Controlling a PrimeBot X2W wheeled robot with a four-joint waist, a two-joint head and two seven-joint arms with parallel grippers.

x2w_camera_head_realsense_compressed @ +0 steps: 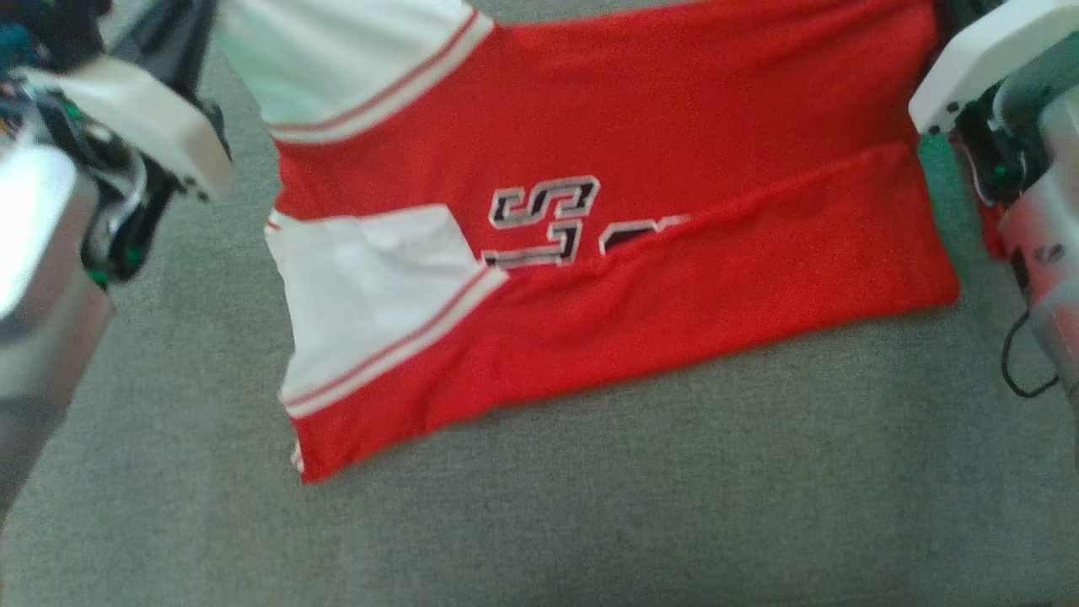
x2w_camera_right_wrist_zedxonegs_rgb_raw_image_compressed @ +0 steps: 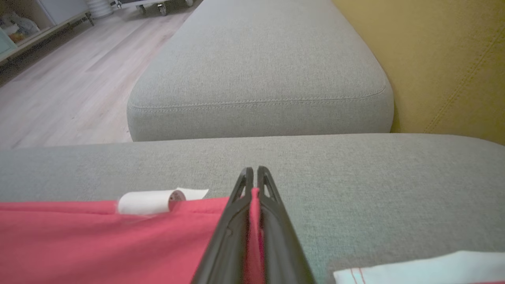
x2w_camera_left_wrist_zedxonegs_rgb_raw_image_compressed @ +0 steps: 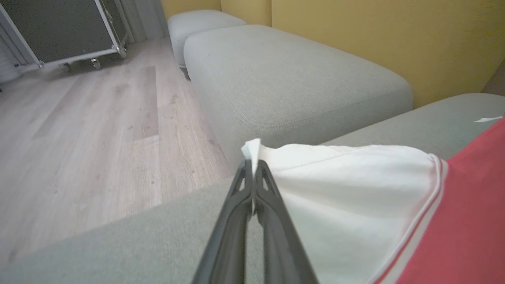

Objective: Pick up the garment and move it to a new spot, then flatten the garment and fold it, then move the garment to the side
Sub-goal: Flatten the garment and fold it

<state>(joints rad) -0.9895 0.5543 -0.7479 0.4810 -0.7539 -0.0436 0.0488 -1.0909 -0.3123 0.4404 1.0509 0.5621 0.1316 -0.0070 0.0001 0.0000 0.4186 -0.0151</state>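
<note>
Red-and-white jersey [x2w_camera_head_realsense_compressed: 641,278] lies part-folded on the grey sofa cushion [x2w_camera_head_realsense_compressed: 590,506], left jaws clamped on its white sleeve corner [x2w_camera_left_wrist_zedxonegs_rgb_raw_image_compressed: 252,149], right jaws clamped on its red edge [x2w_camera_right_wrist_zedxonegs_rgb_raw_image_compressed: 255,205].

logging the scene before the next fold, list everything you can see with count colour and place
garment: one, red with white sleeves and black lettering, spread on the nearest cushion, near side folded over part of the lettering
label: one, white, curled at the garment's red edge
seat cushions: three, grey, one under the garment, two beyond it in the left wrist view
backrest: one, yellow, behind the cushions
floor: one, pale wood, beside the cushions
wheeled case: one, dark with metal edges, on the floor far off
left claw: one, dark, shut on the garment's white sleeve
right claw: one, dark, shut on the garment's red edge
</note>
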